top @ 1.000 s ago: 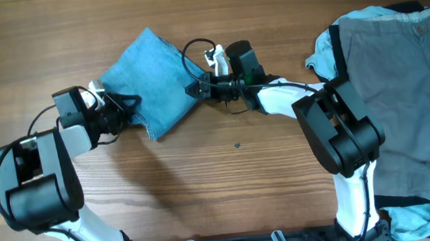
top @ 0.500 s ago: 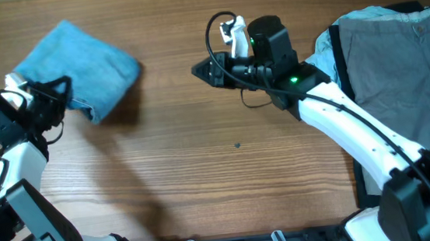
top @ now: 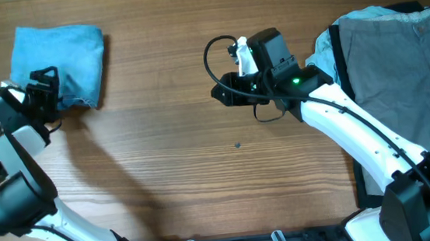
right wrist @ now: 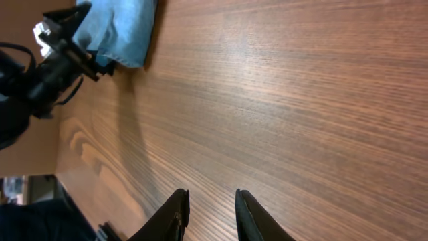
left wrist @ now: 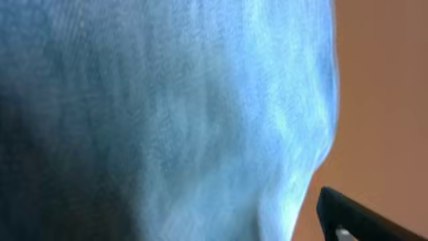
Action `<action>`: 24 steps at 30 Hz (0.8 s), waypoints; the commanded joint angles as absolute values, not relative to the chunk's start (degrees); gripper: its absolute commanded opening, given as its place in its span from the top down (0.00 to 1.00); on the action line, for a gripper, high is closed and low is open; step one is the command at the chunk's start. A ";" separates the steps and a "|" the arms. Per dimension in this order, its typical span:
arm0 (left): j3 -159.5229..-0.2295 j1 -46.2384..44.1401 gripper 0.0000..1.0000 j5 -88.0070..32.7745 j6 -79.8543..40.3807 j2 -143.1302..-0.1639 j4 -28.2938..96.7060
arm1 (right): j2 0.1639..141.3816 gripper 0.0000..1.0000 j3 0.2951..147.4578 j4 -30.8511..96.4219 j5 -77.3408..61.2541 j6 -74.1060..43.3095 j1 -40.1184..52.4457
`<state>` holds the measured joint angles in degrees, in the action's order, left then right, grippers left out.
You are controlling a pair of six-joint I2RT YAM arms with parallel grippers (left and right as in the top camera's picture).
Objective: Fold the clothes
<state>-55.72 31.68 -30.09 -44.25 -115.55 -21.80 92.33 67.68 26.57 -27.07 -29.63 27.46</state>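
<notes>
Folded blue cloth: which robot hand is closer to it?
Left. The left hand is right at the blue cloth's lower edge; the right hand hangs over the bare table, well away near its middle.

Shifted folded blue cloth (top: pixel 57 60) from centre of table (top: pixel 204 176) to far-left top of overhead view, turned from diamond to nearly square-on. Carried there by left gripper (top: pixel 43 92), now swung far left at cloth's lower edge. Pulled right gripper (top: pixel 225 96) off cloth's right corner; now well apart from it
</notes>
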 commanded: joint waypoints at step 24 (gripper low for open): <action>-67.79 3.64 0.00 -13.41 7.73 -38.89 60.34 | 62.28 0.00 74.89 41.65 -1.50 -15.22 27.64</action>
